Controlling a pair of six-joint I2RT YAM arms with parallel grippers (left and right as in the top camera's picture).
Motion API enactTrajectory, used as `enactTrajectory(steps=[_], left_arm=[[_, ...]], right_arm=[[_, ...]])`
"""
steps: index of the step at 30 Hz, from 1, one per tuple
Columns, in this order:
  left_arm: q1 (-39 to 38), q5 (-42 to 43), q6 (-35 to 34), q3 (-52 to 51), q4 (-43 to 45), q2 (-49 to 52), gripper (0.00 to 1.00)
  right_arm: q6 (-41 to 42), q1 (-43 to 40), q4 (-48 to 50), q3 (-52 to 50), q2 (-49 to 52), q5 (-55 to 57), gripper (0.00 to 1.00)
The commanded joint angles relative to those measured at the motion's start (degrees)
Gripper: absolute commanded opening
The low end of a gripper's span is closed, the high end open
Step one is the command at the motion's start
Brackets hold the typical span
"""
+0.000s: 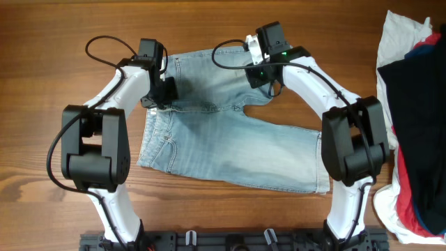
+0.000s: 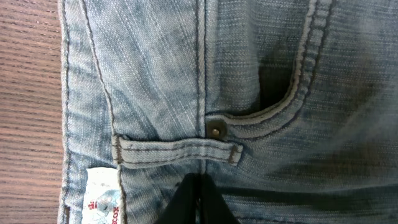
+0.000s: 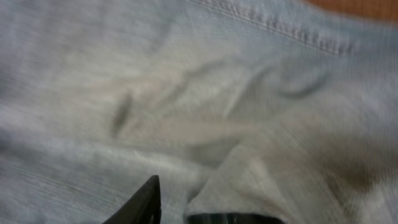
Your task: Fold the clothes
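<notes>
Part open at a fold of shorts (image 1: 230, 143) is the right tool (image 3: 186, 211); left tool (image 2: 199, 199) rests closed on them

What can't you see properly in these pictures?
- Overhead: the arms cover both jaws and part of the shorts.
- Left wrist: the bottom edge cuts off the white label.
- Right wrist: blurred, so the jaws' hold is unclear.
- Overhead: the clothes pile runs off the right edge.

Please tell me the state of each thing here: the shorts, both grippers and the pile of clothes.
denim shorts: near leg flat on the table, far leg being folded back.
left gripper: fingers together, tip on the denim below a belt loop.
right gripper: down on the far leg, a cloth fold at its fingers; part open.
pile of garments: heaped loosely at the table edge.
</notes>
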Motion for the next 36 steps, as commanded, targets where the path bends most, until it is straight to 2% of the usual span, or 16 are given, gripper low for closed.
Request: enactTrajectory(steps=[1,4,7,13,16,18,23,27,31,34,36], left_arm=[[0.2,-1.9,-0.7,-1.95,-2.16,2.93,0.05],[0.2,-1.88,-0.72,-1.95,-2.23,2.93,0.05],[0.2,-1.9,-0.7,-1.95,-2.43,2.93,0.05],[0.2,-1.9,-0.7,-1.95,-2.91,2.93,0.05],[0.2,-1.9,-0.7,-1.95,-2.95,2.93,0.05],[0.2,-1.9,-0.7,-1.95,-3.02,2.93,0.06],[0.2,-1.88,-0.7,-1.95,-3.06,2.93,0.06],[0.2,-1.9,-0.7,-1.95,-3.04,2.93,0.06],[0.2,-1.88,-0.72,-1.92,-3.06,2.93,0.06],[0.2,-1.88,-0.72,-1.95,-3.26,2.93,0.06],[0.2,-1.88,-0.7,-1.95,-3.3,2.93,0.06]], right_arm=[[-4.59,3.41,4.02,0.22,-0.07,3.23,0.34],[-9.92,7.21,6.99,0.22,-0.02,2.73,0.36],[-12.33,10.03,5.68,0.22,0.61,3.63,0.43],[4.13,8.83,-0.7,0.24,-1.33,20.55,0.58],[7.34,7.26,-2.1,0.24,-5.7,22.27,0.61],[8.96,5.11,-1.49,0.24,-9.11,21.42,0.67],[0.63,1.86,2.97,0.22,-7.8,0.92,0.66],[1.6,1.05,8.26,0.22,-3.48,-3.21,0.64],[1.99,0.98,13.73,0.22,1.03,-3.43,0.64],[7.67,0.74,15.65,0.22,3.56,4.35,0.64],[8.68,0.55,16.06,0.22,4.42,4.37,0.64]])
